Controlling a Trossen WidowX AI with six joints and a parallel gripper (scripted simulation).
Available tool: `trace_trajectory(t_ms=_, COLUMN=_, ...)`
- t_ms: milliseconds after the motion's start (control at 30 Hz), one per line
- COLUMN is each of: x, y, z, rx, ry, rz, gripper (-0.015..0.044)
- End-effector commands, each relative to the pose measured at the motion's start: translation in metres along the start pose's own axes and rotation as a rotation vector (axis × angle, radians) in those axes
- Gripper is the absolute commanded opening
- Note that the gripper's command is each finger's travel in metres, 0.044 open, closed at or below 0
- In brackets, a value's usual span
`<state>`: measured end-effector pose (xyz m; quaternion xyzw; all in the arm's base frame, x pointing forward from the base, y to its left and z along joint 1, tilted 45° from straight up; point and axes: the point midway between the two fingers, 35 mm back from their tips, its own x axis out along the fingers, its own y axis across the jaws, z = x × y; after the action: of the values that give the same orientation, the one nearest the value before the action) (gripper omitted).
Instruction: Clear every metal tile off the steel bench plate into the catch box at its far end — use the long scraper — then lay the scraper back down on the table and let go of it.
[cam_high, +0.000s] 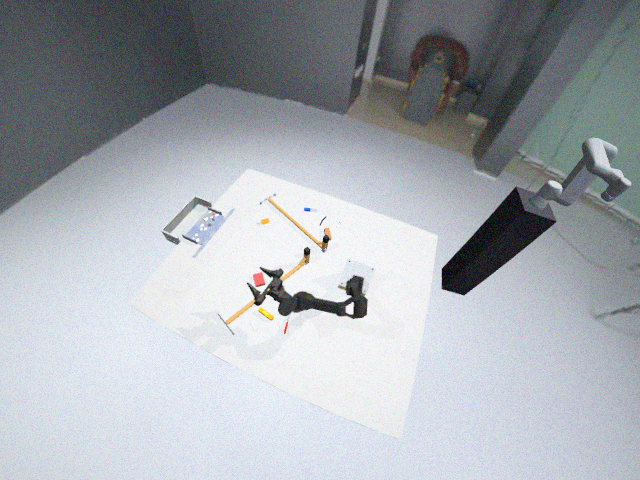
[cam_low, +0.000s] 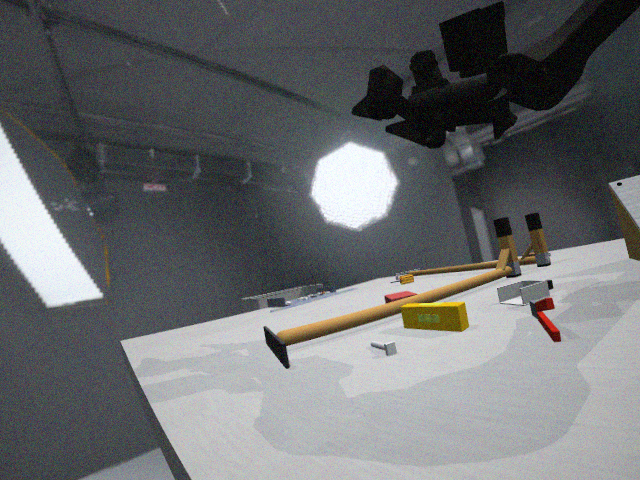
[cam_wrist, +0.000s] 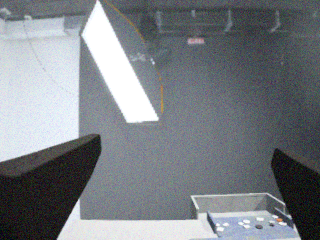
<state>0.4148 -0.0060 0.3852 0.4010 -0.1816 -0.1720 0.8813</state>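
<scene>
Landmark for all places: the near long-handled tool (cam_high: 293, 271) (cam_low: 361, 313), lying on the table (cam_high: 361, 382) (cam_low: 465, 413) (cam_wrist: 135, 230) with a flat dark blade at one end and an upright black-topped grip at the other.

Gripper (cam_high: 255, 276) (cam_low: 370, 119) (cam_wrist: 185, 149): fingers spread wide, nothing between them. It hangs above the near long-handled tool, well clear of its handle.

Second long-handled tool (cam_high: 294, 222) (cam_low: 454, 268): on the table beyond the landmark, its upright grip near the landmark's own. Which of the two is the long scraper cannot be told with confidence; both lie ungripped.

Task site: the blue bench plate (cam_high: 206, 231) (cam_wrist: 250, 232) is well apart from the landmark, past its far side. Small tiles (cam_wrist: 260, 219), mostly pale with some dark and one orange, lie scattered on it. The grey-walled catch box (cam_high: 179, 214) (cam_low: 281, 291) (cam_wrist: 230, 195) adjoins the plate's far end. Its contents are too small to judge.

Other items: red block (cam_high: 258, 279) (cam_low: 400, 296) near the landmark, on the plate's side; yellow block (cam_high: 265, 313) (cam_low: 434, 316) near its opposite side; red-handled piece (cam_high: 285, 327) (cam_low: 547, 324) farther from the landmark than the yellow block.
</scene>
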Motion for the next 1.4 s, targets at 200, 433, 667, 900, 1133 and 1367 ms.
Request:
trace_trajectory(t_ms=200, x=0.024, y=-0.037, z=0.004, rx=-0.146, ry=0.052, rz=-0.045, gripper=0.044)
trace_trajectory(t_ms=433, x=0.037, y=-0.063, z=0.01, rx=-0.226, ry=0.089, rz=-0.08, gripper=0.044)
trace_trajectory(t_ms=667, x=0.048, y=-0.091, z=0.017, rx=-0.297, ry=0.131, rz=-0.118, gripper=0.044)
trace_trajectory(t_ms=900, x=0.055, y=-0.12, z=0.026, rx=-0.357, ry=0.177, rz=-0.158, gripper=0.044)
trace_trajectory(t_ms=1133, x=0.06, y=-0.149, z=0.035, rx=-0.407, ry=0.227, rz=-0.198, gripper=0.044)
trace_trajectory(t_ms=1367, x=0.062, y=-0.179, z=0.046, rx=-0.445, ry=0.279, rz=-0.238, gripper=0.044)
